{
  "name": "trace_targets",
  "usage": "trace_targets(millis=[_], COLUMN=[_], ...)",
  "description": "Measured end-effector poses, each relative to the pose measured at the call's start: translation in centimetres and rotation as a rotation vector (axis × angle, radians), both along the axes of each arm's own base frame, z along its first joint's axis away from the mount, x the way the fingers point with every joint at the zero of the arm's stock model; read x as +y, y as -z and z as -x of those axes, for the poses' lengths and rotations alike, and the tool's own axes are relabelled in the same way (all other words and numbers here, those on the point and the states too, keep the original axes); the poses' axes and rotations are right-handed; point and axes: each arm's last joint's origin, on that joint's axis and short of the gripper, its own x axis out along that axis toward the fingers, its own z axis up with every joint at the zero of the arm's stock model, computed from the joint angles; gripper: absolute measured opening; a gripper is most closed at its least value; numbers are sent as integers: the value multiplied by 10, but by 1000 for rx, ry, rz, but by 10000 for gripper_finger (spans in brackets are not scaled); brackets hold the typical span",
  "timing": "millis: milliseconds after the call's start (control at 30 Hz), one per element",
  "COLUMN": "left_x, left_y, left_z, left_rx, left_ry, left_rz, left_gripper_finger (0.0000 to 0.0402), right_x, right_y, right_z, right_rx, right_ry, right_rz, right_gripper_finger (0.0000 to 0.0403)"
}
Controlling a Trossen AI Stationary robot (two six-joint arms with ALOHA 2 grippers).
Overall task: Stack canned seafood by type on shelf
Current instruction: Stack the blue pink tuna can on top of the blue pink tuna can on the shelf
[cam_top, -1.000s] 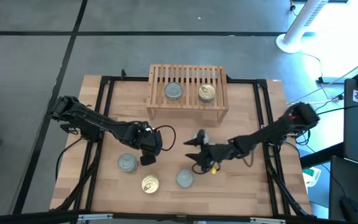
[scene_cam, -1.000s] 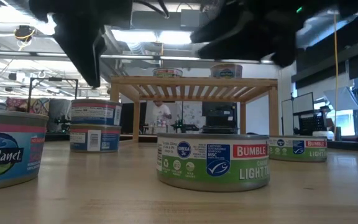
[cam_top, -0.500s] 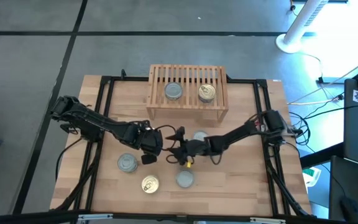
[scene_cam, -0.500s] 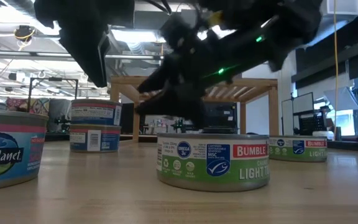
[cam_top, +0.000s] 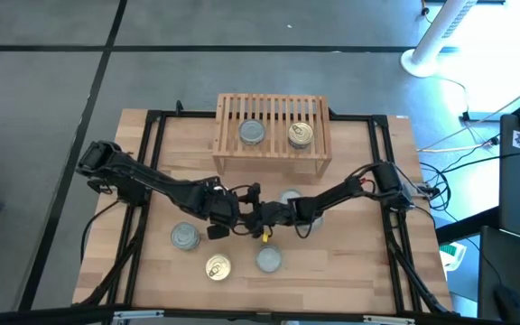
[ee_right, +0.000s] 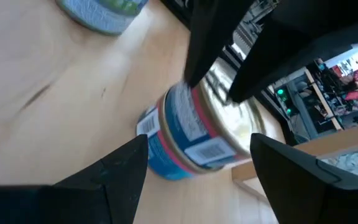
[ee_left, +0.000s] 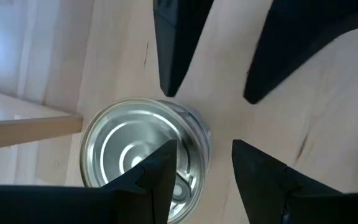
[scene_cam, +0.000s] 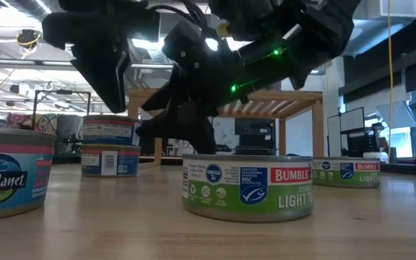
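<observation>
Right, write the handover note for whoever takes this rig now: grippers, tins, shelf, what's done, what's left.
Left gripper: open, low over mid-table, beside a silver-topped tin.
Right gripper: open, facing what looks like the same tin from the other side. Neither grips it.
Shelf: a silver tin and a gold tin side by side on top, nothing stacked.
Table: left silver tin, front gold tin, front silver tin, two half-hidden tins by the right arm, and a stack of two tins under the grippers.
Left: shelve the table tins, stacked by type.
</observation>
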Motion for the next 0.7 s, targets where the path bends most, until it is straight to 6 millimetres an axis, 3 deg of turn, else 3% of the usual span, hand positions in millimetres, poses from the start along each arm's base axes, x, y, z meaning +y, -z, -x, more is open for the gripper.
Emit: trace_targets(millis=[700], left_x=[1], left_y=[20], left_z=[1], left_rx=[46], left_ry=[-65], left_rz=[-45], left_gripper_finger=[141], right_x=[-10], right_y=[3], right_z=[-1], right_rx=[44], right_ry=[2], right_rz=[23], right_gripper_finger=[280])
